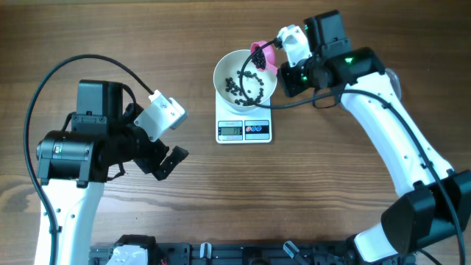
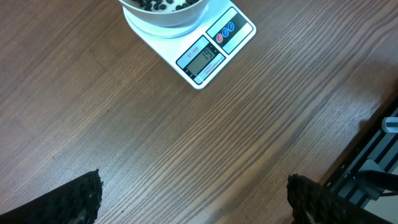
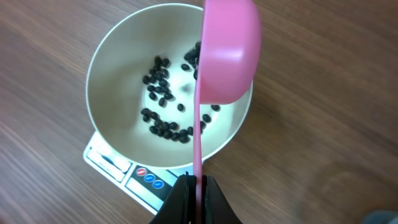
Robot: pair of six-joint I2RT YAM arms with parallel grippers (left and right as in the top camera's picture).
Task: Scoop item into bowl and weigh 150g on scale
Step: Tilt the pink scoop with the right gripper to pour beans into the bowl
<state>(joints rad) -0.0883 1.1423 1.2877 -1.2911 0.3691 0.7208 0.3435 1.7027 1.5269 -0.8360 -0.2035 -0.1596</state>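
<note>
Pink scoop (image 3: 227, 53), handle pinched in right hand (image 3: 196, 186), tilted over white bowl (image 3: 112, 81) on scale (image 1: 243, 130), upper centre; few black beans (image 3: 163, 93) inside. Left hand (image 2: 194, 199) spread, idle above counter (image 2: 124, 124). Risk: beans bouncing past rim if tipped hastily.

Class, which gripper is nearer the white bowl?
The right gripper. Shut on a pink scoop, it sits at the bowl rim; the left gripper hangs open over the table, well off to the bowl's left.
</note>
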